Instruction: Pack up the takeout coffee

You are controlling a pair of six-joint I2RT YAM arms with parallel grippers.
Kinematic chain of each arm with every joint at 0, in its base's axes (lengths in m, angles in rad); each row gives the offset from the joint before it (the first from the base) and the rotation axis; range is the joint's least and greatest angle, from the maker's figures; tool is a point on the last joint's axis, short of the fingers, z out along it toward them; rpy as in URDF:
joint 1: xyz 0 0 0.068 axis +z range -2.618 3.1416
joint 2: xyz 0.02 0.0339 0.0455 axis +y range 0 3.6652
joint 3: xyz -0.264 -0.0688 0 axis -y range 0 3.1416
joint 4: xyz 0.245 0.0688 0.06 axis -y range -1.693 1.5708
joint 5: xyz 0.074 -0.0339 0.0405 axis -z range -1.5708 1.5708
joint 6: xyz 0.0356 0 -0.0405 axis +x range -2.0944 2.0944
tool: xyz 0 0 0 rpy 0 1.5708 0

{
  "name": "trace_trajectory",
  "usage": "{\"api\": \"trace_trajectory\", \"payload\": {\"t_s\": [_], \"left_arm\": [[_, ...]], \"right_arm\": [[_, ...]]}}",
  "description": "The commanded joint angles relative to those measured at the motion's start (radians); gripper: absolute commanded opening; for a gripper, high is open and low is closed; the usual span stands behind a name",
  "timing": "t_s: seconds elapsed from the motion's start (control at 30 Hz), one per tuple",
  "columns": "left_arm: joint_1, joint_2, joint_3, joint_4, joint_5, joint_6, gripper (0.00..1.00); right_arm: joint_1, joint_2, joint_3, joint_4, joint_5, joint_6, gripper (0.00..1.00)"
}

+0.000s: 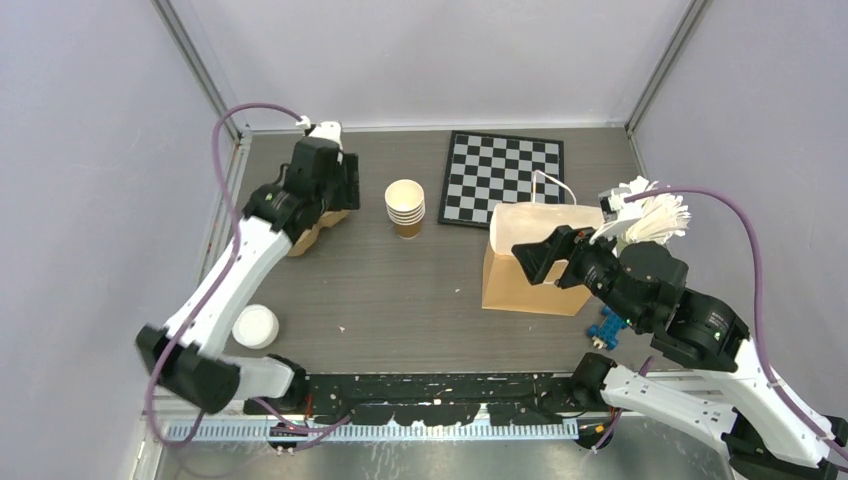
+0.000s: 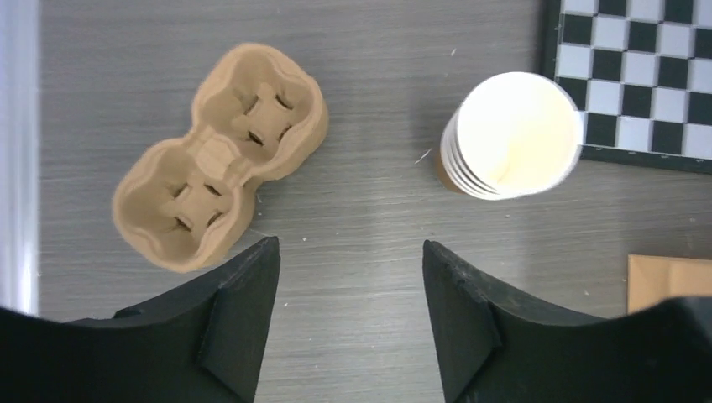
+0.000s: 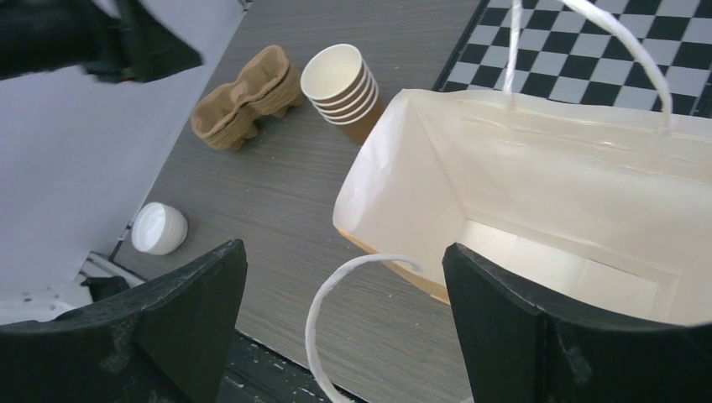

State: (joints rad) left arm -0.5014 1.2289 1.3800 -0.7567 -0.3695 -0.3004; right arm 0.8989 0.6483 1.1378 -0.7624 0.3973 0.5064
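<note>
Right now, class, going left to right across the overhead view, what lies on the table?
White lid → cup carrier → stack of cups → paper bag → blue object.

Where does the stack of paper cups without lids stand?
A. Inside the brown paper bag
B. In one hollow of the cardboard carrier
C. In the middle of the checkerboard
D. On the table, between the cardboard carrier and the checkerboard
D: the stack of cups stands on the table, with the cardboard carrier on one side of it and the checkerboard on the other.
</note>
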Motion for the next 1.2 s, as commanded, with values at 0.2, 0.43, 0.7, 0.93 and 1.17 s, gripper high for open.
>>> {"api": "trace_trajectory", "payload": {"t_s": [0.2, 0.43, 0.7, 0.93, 1.17], "left_arm": [[0.172, 0.294, 0.095, 0.172, 0.380, -0.110, 0.56], [0.176, 0.436, 0.126, 0.255, 0.571, -0.111, 0.47], [0.176, 0.523, 0.164, 0.242, 0.557, -0.103, 0.40], [0.175, 0.542, 0.159, 0.237, 0.545, -0.090, 0.27], [0.164, 0.523, 0.191, 0.222, 0.554, -0.066, 0.01]], "right_arm": [[0.000, -0.056, -0.012, 0.062, -0.128, 0.007, 0.89], [0.000, -0.086, -0.026, 0.053, -0.133, 0.008, 0.89], [0.000, -0.095, -0.033, 0.031, -0.119, 0.017, 0.89], [-0.001, -0.093, -0.035, 0.017, -0.094, 0.013, 0.89], [-0.001, -0.098, -0.051, 0.011, -0.080, 0.014, 0.88]]}}
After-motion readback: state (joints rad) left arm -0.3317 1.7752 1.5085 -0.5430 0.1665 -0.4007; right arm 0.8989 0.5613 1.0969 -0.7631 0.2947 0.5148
